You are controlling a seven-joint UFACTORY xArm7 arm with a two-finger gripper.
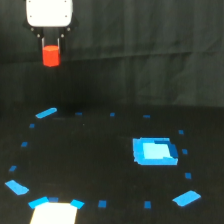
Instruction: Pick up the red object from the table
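Note:
The red object [51,55], a small stubby red-orange block, hangs high at the exterior view's upper left, well above the black table [90,155]. My gripper [51,46], with a white body and dark fingers, is shut on its top and holds it up in front of the dark curtain. Nothing else is between the fingers.
A larger blue square patch [154,151] lies on the table toward the exterior view's right. Small blue tape marks dot the surface, with bigger pieces at the left [46,113] and lower right [186,198]. A white shape [54,213] sits at the bottom edge.

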